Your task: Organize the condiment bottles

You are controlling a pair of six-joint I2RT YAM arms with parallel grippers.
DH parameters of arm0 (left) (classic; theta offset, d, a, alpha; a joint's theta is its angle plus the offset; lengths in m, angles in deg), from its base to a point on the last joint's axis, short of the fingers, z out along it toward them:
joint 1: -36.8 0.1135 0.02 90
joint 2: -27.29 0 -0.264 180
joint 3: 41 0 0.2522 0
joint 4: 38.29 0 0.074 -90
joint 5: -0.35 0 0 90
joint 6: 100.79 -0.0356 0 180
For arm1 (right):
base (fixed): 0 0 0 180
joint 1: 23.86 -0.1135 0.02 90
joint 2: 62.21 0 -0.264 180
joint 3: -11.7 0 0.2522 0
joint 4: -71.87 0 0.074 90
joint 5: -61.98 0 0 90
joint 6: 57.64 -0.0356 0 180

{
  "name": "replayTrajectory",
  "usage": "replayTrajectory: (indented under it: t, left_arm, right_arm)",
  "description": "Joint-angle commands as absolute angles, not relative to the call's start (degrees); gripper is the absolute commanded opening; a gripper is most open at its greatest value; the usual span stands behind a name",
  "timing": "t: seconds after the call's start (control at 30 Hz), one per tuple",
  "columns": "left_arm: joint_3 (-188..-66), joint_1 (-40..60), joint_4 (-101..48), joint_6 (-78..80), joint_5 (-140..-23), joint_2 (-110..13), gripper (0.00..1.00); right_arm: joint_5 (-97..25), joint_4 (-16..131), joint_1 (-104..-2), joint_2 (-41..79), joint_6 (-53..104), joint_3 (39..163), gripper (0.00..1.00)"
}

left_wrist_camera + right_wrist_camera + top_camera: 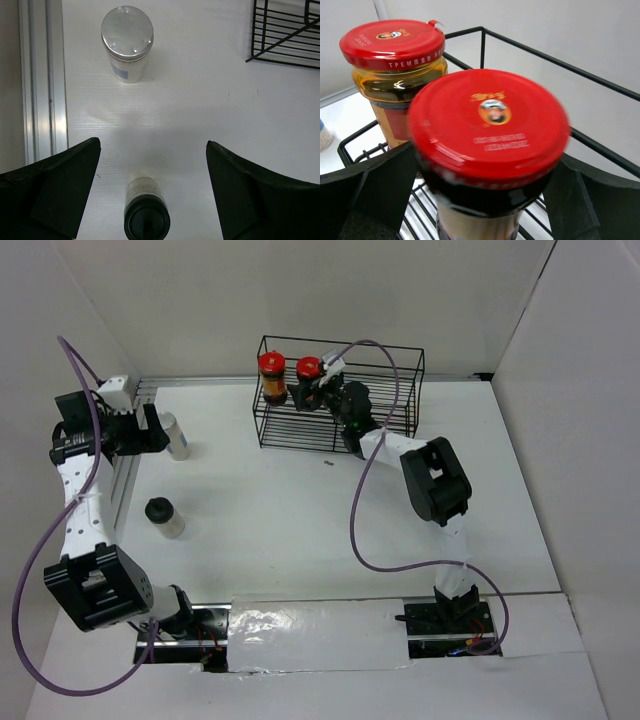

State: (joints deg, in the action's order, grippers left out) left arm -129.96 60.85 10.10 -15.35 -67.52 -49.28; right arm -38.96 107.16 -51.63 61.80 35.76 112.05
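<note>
**Right wrist: red-lidded jar between open jaws**

The right gripper [482, 172] has its jaws open around a jar [487, 120], lid up, over the wire floor of the rack [530, 49]. Just beyond it, to the left, a second jar [392, 45] stands upright in the rack's corner. The left gripper [152, 145] is spread wide. The black-cap bottle [146, 217] stands on the table, clear of its jaws, untouched, and the white bottle [127, 42] stands further ahead.

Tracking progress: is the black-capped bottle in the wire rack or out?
Out: the black-capped bottle stands on the table, well left of the wire rack.
</note>
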Motion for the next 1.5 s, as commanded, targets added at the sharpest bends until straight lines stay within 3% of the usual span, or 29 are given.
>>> replayTrajectory:
  t: [0.0,0.2,0.33,0.53,0.93,1.17,1.47]
  left_arm:
    - [-129.29,61.14,6.15,-16.68,-68.90,-51.37,0.99]
    - [-129.73,61.84,8.07,-20.80,-65.23,-53.83,0.99]
    - [-127.62,62.81,8.78,-26.61,-64.77,-52.69,0.99]
    - [-128.68,63.52,6.15,-23.46,-64.07,-55.50,0.99]
    - [-116.81,62.55,-23.56,-31.80,-63.19,-62.52,0.99]
    - [-110.05,63.60,-39.37,-33.03,-56.17,-67.18,0.99]
    - [-113.55,64.22,-42.46,-34.35,-49.83,-75.35,0.99]
  right_arm:
    - [-36.03,105.05,-52.86,57.06,38.69,114.40,1.00]
    - [-29.00,99.77,-52.86,52.67,39.22,113.97,1.00]
    - [-30.04,95.55,-52.78,50.91,40.62,114.06,1.00]
    - [-32.68,98.88,-52.69,46.09,40.71,108.44,1.00]
    - [-34.44,97.13,-53.21,35.45,42.91,101.24,1.00]
    - [-34.53,98.54,-54.18,29.73,45.71,96.31,1.00]
    - [-33.30,95.63,-55.06,25.68,49.41,94.55,1.00]
